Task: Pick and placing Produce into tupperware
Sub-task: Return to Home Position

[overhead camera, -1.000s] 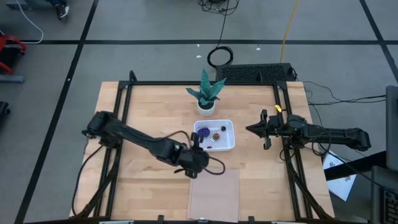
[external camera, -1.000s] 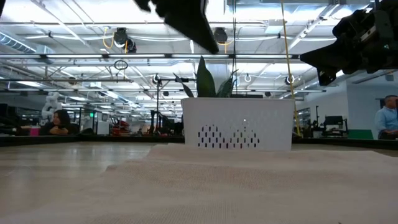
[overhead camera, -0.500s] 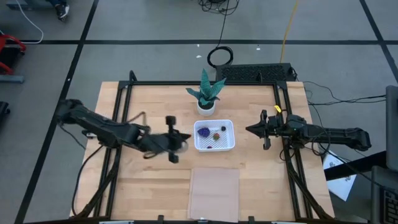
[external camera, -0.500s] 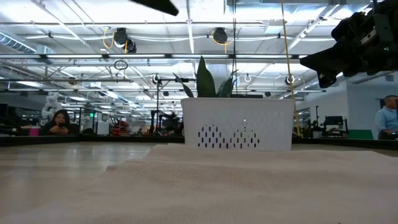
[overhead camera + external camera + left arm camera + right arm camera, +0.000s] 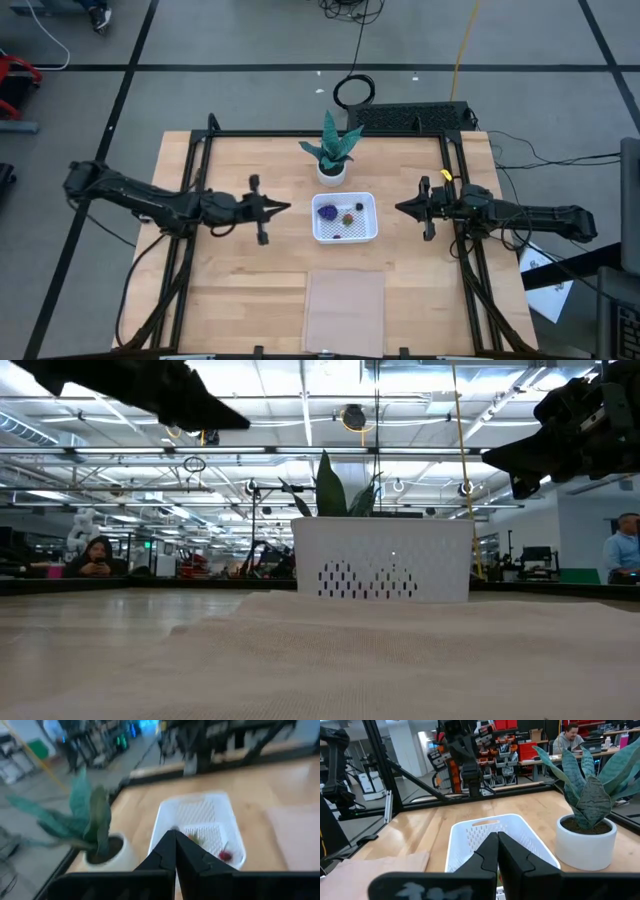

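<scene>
White square tupperware [image 5: 365, 228], perforated plastic with rounded corners, at the centre of the wooden counter [image 5: 240, 290]. It holds the produce: purple cluster [image 5: 327, 211], red-and-green piece [image 5: 347, 218], dark red piece [image 5: 357, 208], blackish piece [image 5: 337, 236]. Left pincer [image 5: 286, 207], fingers pressed together and empty, points at it from its left side, apart. Right pincer [image 5: 399, 208], likewise closed and empty, faces it from the right, apart
</scene>
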{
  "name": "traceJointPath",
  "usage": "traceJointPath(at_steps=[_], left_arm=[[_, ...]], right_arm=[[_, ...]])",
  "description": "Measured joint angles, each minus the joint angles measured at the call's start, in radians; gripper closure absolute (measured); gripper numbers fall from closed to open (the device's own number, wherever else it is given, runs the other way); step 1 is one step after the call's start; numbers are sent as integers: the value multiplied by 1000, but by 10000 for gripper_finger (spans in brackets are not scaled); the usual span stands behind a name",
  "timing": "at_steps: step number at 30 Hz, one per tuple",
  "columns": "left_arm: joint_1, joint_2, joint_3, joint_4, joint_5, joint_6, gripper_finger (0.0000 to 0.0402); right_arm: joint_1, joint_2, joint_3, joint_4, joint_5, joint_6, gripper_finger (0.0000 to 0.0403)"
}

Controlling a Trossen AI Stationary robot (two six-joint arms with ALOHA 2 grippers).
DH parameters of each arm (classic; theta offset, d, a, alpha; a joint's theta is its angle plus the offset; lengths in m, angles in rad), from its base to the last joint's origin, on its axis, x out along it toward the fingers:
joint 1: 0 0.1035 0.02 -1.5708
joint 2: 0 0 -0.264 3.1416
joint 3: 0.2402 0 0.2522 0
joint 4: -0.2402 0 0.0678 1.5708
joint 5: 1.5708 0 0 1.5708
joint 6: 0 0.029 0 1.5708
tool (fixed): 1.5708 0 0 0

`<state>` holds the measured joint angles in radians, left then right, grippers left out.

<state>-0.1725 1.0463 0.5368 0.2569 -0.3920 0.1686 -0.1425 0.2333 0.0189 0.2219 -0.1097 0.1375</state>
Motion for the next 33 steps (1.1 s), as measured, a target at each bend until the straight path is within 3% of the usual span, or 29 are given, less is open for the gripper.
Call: traceJointPath(at_steps=[3,7,13,18,27,33], left_arm=[[-7,-42,-48,100,50,16,401],[4,-74,-100,117,78,18,402],[81,-143,-227,273,139,-38,401],[154,-216,-282,247,138,-77,401],[162,-446,-346,130,144,2,401],[202,-496,-441,255,269,-120,401]], right_arm=[[0,0,0,7,0,0,403],[0,0,0,6,0,-12,403],[0,0,0,6,-25,-19,403],[0,0,0,24,-33,-17,403],[0,0,0,48,-33,4,403],[0,0,0,62,-32,1,403]])
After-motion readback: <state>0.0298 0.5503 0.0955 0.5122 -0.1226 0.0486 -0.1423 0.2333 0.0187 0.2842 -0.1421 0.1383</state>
